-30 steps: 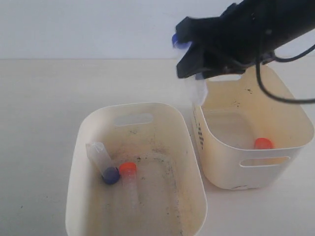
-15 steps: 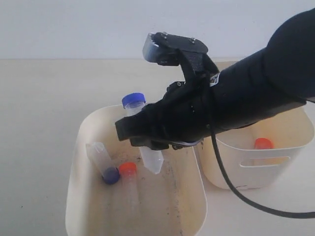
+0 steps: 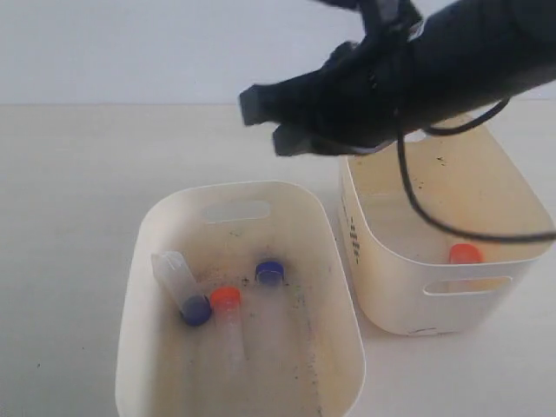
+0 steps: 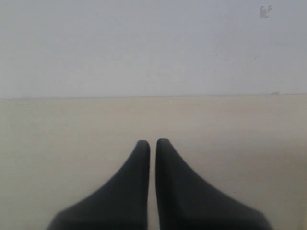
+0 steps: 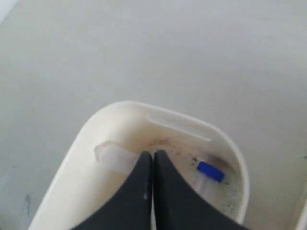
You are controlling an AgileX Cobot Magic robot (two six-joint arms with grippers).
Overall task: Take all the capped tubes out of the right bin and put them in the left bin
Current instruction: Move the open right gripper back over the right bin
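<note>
The left bin (image 3: pixel 165 228), grimy inside, holds three capped tubes: a clear one lying with its dark blue cap (image 3: pixel 196 310) down, an orange-capped one (image 3: pixel 227 298) beside it, and another blue-capped one (image 3: pixel 269 272) near the middle. The right bin (image 3: pixel 395 287) holds one orange-capped tube (image 3: pixel 465 254). My right gripper (image 3: pixel 267 122) hovers shut and empty above the left bin's far rim; its wrist view shows the left bin (image 5: pixel 120 106), a blue cap (image 5: pixel 210 171) and a clear tube (image 5: pixel 112 156) below the gripper (image 5: pixel 153 153). My left gripper (image 4: pixel 152 142) is shut over bare table.
The two bins stand side by side, almost touching, on a pale tabletop (image 3: pixel 78 191). The right arm's black body and cable (image 3: pixel 417 208) hang over the right bin. A plain wall rises behind the table.
The right gripper let go of the blue-capped tube, which now lies in the left bin. The gripper has risen above the bin and its fingers have come together.
</note>
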